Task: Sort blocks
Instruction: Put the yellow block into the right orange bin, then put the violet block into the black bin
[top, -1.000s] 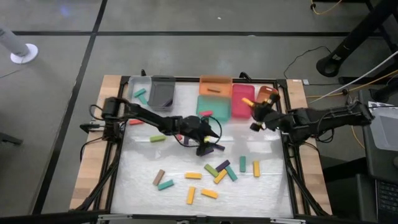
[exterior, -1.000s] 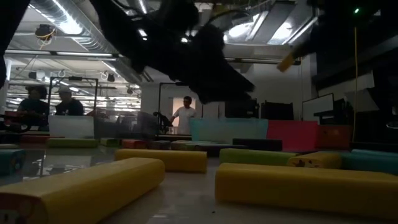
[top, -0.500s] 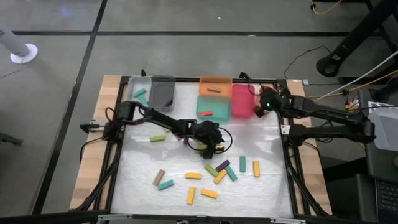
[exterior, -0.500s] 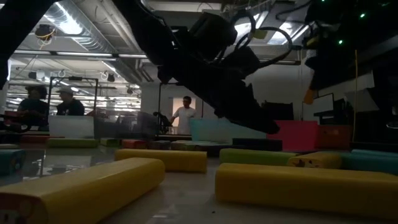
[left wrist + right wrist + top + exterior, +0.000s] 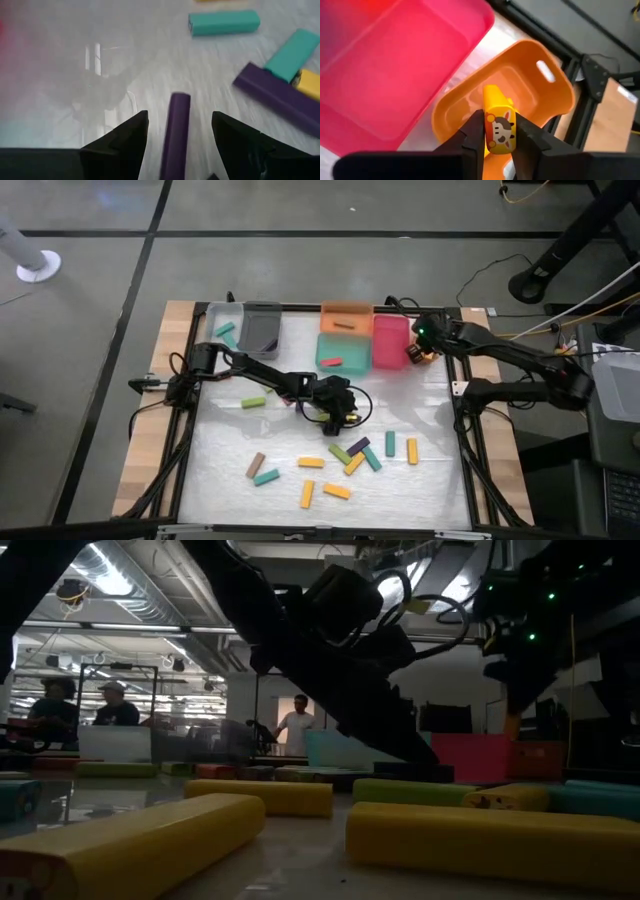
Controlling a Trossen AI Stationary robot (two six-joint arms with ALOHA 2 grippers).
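Note:
Several blocks in yellow, teal, green, purple and brown lie flat on the near half of the table (image 5: 350, 455). My left gripper (image 5: 338, 420) is low over the middle of the table and open. Its fingers stand on either side of a purple block (image 5: 176, 135) that lies flat, with a gap on each side. My right gripper (image 5: 415, 352) is near the far right corner, shut on a yellow block (image 5: 499, 127). It hangs over a small orange bin (image 5: 540, 100) next to the pink bin (image 5: 391, 340). My right gripper pinches the yellow block between its two fingers, at the end that bears a cow sticker (image 5: 500, 131). The fingers come from above, pointing down. The block hangs upright below them (image 5: 512, 725), lifted clear, its lower end over the orange bin's hollow.
Along the far edge stand a grey bin (image 5: 261, 328), an orange bin (image 5: 346, 317), a teal bin (image 5: 342, 352) holding a red block (image 5: 331, 362), and the pink bin. A green block (image 5: 253, 402) and a teal block (image 5: 227, 332) lie on the left side. People stand in the room behind.
My right gripper carried the yellow block toward the table's far right corner, tipped to point down and lowered it over the small orange bin; the block went from slanted to upright. My left gripper moved a little toward the near edge and came down around the purple block.

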